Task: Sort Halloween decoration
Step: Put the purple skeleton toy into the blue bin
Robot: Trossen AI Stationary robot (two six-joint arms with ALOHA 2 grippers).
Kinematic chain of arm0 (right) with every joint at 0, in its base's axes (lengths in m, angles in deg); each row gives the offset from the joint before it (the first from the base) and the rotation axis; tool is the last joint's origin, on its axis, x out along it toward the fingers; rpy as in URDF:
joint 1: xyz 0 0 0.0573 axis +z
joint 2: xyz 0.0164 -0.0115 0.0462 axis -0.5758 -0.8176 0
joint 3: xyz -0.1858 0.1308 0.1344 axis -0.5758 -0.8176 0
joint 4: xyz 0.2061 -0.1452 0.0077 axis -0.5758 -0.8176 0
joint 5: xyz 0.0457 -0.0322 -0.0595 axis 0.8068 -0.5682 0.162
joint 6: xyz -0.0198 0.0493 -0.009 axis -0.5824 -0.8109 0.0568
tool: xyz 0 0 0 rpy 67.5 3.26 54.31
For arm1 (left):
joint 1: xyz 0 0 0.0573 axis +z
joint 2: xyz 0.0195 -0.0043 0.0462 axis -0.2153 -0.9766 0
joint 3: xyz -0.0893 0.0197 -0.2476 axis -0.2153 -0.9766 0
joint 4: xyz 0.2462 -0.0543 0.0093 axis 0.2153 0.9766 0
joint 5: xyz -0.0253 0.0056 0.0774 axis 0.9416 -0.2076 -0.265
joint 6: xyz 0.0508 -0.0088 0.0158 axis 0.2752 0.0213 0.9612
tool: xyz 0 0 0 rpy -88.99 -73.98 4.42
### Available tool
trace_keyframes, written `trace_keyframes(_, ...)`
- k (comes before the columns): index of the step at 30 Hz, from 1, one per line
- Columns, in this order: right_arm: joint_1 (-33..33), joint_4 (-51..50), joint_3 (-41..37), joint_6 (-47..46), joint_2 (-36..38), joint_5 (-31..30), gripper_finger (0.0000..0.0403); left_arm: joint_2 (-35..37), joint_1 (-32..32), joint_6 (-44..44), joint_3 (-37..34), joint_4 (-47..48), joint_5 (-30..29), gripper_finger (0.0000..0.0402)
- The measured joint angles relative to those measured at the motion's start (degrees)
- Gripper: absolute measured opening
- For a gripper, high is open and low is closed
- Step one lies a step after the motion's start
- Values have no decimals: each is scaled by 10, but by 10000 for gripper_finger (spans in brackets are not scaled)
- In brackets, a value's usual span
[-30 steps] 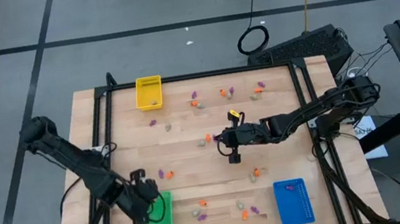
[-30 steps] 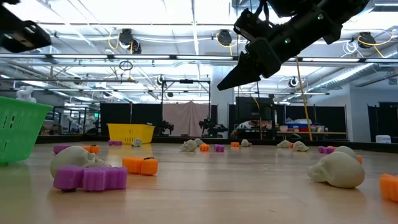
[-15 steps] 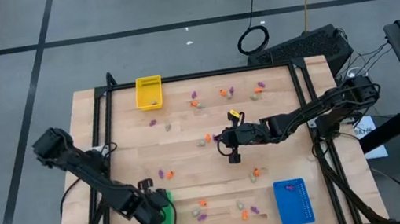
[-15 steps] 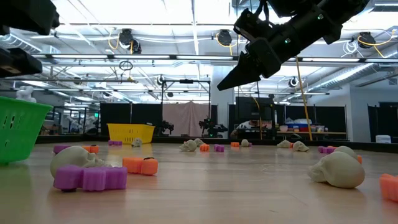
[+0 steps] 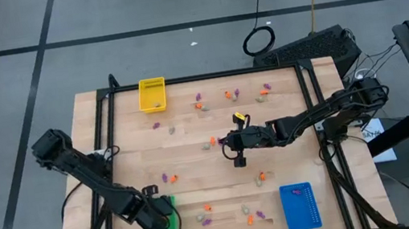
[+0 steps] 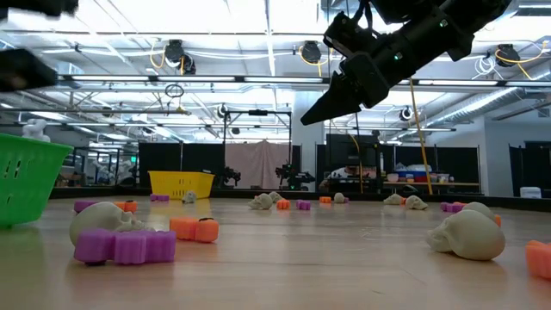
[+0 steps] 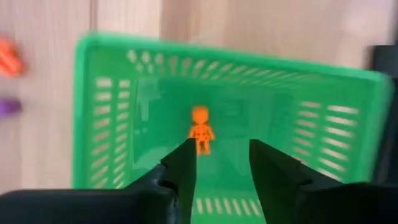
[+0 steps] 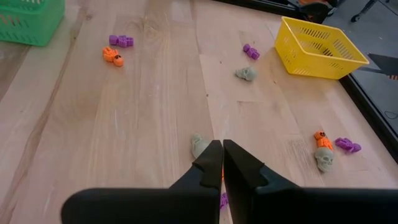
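Since a second ago the left arm has dropped a little and shifted slightly over the green tray [image 5: 163, 218], while the right arm has stayed put. There are three trays: the green one at the near left corner, a blue tray [image 5: 299, 206] at the near right, and a yellow tray [image 5: 152, 94] at the far left. In the left wrist view one orange figure [image 7: 200, 129] lies on the green tray's floor, just beyond the spread fingers of the left gripper [image 7: 222, 167], which holds nothing. The left arm reaches in from the table's left edge, bent low with its wrist over the tray. Loose orange, purple and beige-grey trinkets are scattered across the wooden table [image 5: 186, 154]; the right wrist view shows about nine, among them three beige skulls [image 8: 246, 73]. At mid-table the right arm stretches out level from the right side, and the right gripper [image 8: 222, 163] hangs above the wood with its fingers pressed together, empty.
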Motion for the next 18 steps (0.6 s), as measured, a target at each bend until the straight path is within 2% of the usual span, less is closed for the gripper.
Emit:
trace_keyframes(4,0,2,0,0,0,1,0,43,4,44,-3,-27,-57,81)
trace_keyframes(9,0,23,0,3,0,1,0,96,40,107,-34,-72,-121,8)
trace_keyframes(14,0,44,0,4,0,1,0,130,88,196,-94,-196,-119,5)
trace_keyframes(18,0,66,0,13,1,1,0,137,132,254,-154,-317,-79,1)
